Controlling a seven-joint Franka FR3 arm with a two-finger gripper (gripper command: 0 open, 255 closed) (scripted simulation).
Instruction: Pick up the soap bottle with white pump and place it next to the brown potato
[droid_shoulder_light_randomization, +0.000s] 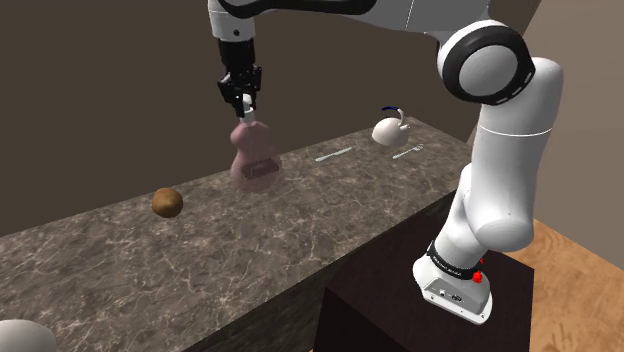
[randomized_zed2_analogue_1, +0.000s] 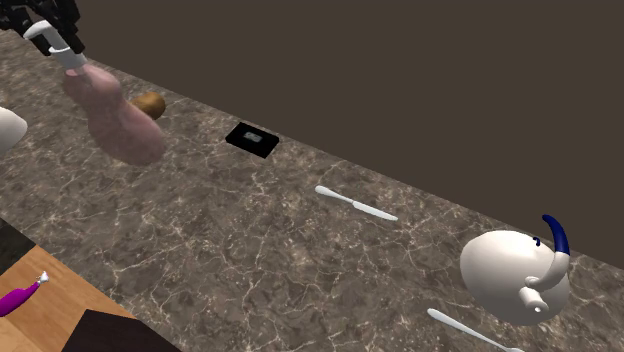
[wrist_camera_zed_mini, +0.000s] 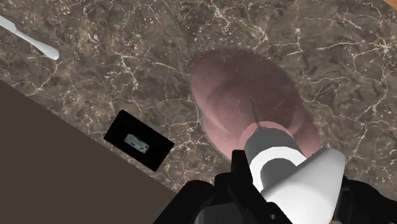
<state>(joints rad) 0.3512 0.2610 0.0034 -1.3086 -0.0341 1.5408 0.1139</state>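
Black gripper (droid_shoulder_light_randomization: 243, 103) clamping the white pump (wrist_camera_zed_mini: 299, 181) of the pinkish soap bottle (droid_shoulder_light_randomization: 252, 160), bottle hanging over the marble counter (droid_shoulder_light_randomization: 350, 200), long axis standing near vertical, pump pointing up, base leaning slightly toward the shoulder view's right, brown potato (droid_shoulder_light_randomization: 167, 203) lying apart at its left.

Home kitchen: dark marbled countertop (droid_shoulder_light_randomization: 300, 220), white kettle (randomized_zed2_analogue_1: 505, 268), table knife (randomized_zed2_analogue_1: 355, 204).

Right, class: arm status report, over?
Black gripper shut on pink rounded soap bottle by its white pump. Bottle hangs tilted. Brown potato apart; dark marbled counter between.
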